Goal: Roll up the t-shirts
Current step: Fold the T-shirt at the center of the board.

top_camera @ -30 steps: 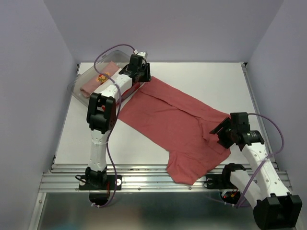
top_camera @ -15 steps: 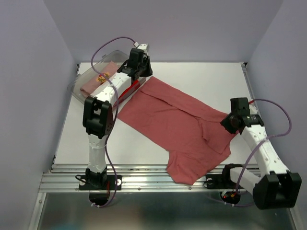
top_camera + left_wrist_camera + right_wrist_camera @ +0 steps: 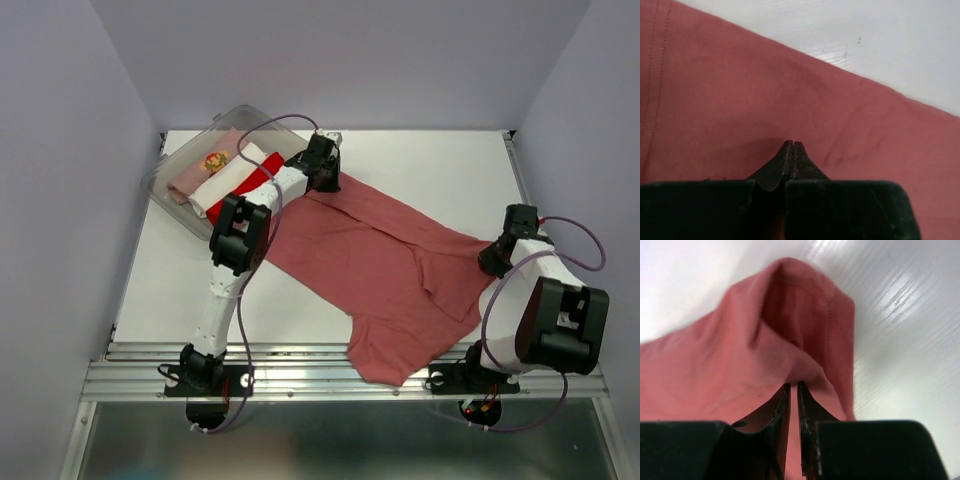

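A large brick-red t-shirt (image 3: 380, 260) lies spread flat and slanted across the table. My left gripper (image 3: 325, 178) is at its far top corner. In the left wrist view that gripper (image 3: 791, 144) is shut, its tips pressed down on the flat red cloth (image 3: 740, 95), and no cloth shows between them. My right gripper (image 3: 498, 256) is at the shirt's right corner. In the right wrist view it (image 3: 793, 386) is closed on a raised fold of the shirt (image 3: 790, 305), with cloth filling the narrow gap. Rolled pale pink (image 3: 205, 165), white (image 3: 232, 176) and bright red (image 3: 256, 184) t-shirts lie in the tub.
The clear plastic tub (image 3: 172, 165) stands at the far left corner of the white table (image 3: 430, 160). Lilac walls close in the left, right and back. A metal rail (image 3: 300, 365) runs along the near edge by the arm bases.
My left gripper left the tub, came down on the shirt's far corner and shut. My right gripper swung out to the shirt's right corner and closed on a fold.
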Robot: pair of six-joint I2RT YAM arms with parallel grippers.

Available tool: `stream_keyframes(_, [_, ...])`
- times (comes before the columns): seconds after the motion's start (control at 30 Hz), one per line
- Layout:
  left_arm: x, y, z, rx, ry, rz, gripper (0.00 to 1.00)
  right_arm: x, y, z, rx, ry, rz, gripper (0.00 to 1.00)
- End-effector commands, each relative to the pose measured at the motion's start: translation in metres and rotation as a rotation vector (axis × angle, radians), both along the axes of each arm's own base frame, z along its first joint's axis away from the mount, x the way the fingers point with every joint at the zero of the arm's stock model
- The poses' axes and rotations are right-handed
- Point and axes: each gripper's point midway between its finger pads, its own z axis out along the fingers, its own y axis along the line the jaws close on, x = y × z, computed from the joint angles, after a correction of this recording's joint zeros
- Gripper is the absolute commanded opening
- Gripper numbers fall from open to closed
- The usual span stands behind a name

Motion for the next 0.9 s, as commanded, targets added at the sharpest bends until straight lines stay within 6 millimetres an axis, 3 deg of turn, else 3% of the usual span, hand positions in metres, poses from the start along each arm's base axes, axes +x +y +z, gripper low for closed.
stream_keyframes(0.0, [0.015, -0.002, 0.021, -0.01, -0.045, 0.016, 0.0, -0.002, -0.011, -0.026, 0.002, 0.011, -0.02, 0.16])
stream_keyframes(0.2, [0.005, -0.004, -0.008, 0.028, 0.006, 0.008, 0.0, -0.01, -0.036, -0.05, -0.014, 0.07, -0.111, 0.16])
stream_keyframes(0.3, [0.002, -0.007, -0.014, 0.024, 0.021, 0.004, 0.0, 0.0, -0.051, -0.055, -0.043, 0.088, -0.14, 0.16])
stream_keyframes(0.43, [0.003, -0.013, -0.009, 0.007, 0.017, -0.005, 0.0, 0.03, -0.067, -0.05, -0.067, 0.059, -0.165, 0.15])
stream_keyframes(0.47, [0.004, -0.014, -0.009, 0.01, 0.013, -0.007, 0.0, 0.029, -0.065, -0.054, -0.06, 0.071, -0.164, 0.15])
stream_keyframes(0.57, [0.006, -0.016, -0.001, 0.02, 0.006, -0.01, 0.0, 0.049, -0.062, -0.037, -0.026, -0.001, -0.136, 0.14])
stream_keyframes(0.63, [0.007, -0.014, 0.019, 0.02, -0.021, -0.012, 0.0, 0.056, -0.053, -0.021, 0.011, -0.061, -0.098, 0.15])
stream_keyframes(0.7, [0.006, -0.011, 0.039, 0.013, -0.054, -0.014, 0.0, 0.063, -0.048, 0.009, 0.01, -0.152, -0.064, 0.19])
stream_keyframes(0.73, [0.006, -0.01, 0.064, 0.008, -0.099, -0.022, 0.0, 0.064, -0.045, 0.019, 0.012, -0.179, -0.051, 0.2])
stream_keyframes(0.8, [0.004, 0.0, 0.082, 0.028, -0.12, -0.023, 0.0, 0.063, -0.043, 0.041, -0.003, -0.225, -0.036, 0.23])
stream_keyframes(0.87, [0.001, 0.009, 0.092, 0.032, -0.115, -0.026, 0.13, 0.063, -0.038, 0.056, -0.008, -0.251, -0.012, 0.24])
